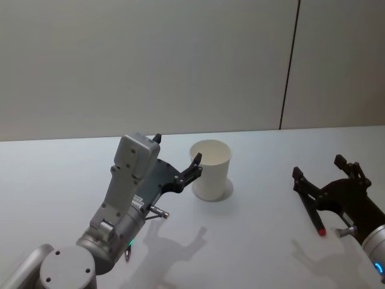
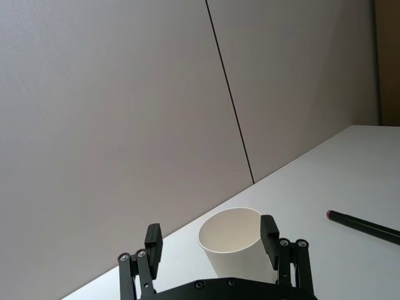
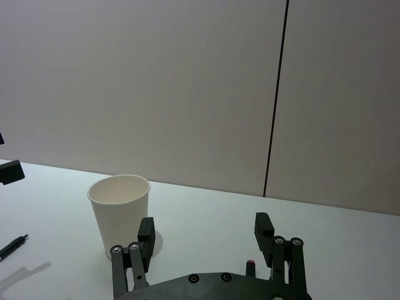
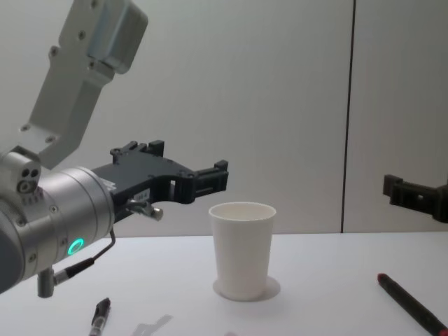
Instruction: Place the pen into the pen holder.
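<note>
Cup (image 1: pixel 210 170) upright mid-worktop (image 1: pixel 60 180). Pen (image 1: pixel 315 218) flat on worktop, right of cup, well apart. Right hand (image 1: pixel 319 167) wide open, empty, above pen, likely lining up pickup. Left hand (image 1: pixel 177 150) open, empty, just beside cup, probably to steady it.

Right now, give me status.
Left gripper open, up beside pen holder. Right gripper open, above red-tipped pen lying on table. Holder upright, mouth unobstructed. Second pen left of holder.

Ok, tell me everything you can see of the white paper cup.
The plain white paper cup is tapered, narrower at the base, with a rolled rim. It stands upright, mouth open, nothing visible inside, on the white table. Only the table touches it; the open left gripper hangs just beside its rim.
</note>
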### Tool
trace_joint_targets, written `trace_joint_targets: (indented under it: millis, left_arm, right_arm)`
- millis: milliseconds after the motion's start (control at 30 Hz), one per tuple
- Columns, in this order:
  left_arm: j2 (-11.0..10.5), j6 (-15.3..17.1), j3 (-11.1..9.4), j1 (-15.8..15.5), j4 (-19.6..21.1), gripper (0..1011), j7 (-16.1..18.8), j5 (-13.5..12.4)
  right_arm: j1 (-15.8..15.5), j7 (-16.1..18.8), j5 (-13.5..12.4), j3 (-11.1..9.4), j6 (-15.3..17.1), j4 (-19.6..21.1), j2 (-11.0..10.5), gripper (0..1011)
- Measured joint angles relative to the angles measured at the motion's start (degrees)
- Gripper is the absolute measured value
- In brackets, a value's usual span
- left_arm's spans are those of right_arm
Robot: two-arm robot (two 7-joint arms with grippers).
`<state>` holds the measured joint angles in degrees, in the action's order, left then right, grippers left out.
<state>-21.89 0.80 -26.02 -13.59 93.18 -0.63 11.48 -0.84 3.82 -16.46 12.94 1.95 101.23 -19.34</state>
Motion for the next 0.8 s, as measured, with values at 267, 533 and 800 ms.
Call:
trace_joint_targets:
  millis: [267, 533, 800]
  left_arm:
    - [0.0, 0.0, 0.0, 0.0, 0.0, 1000, 0.0, 0.0]
    - [0.0, 0.0, 0.0, 0.0, 0.0, 1000, 0.0, 0.0]
    - [0.0, 0.0, 0.0, 0.0, 0.0, 1000, 0.0, 0.0]
  right_arm:
    - [0.0, 0.0, 0.0, 0.0, 0.0, 0.0, 0.0, 1001]
    - [0.0, 0.0, 0.0, 0.0, 0.0, 0.0, 0.0, 1001]
    - [0.0, 0.0, 0.0, 0.0, 0.0, 0.0, 0.0, 1001]
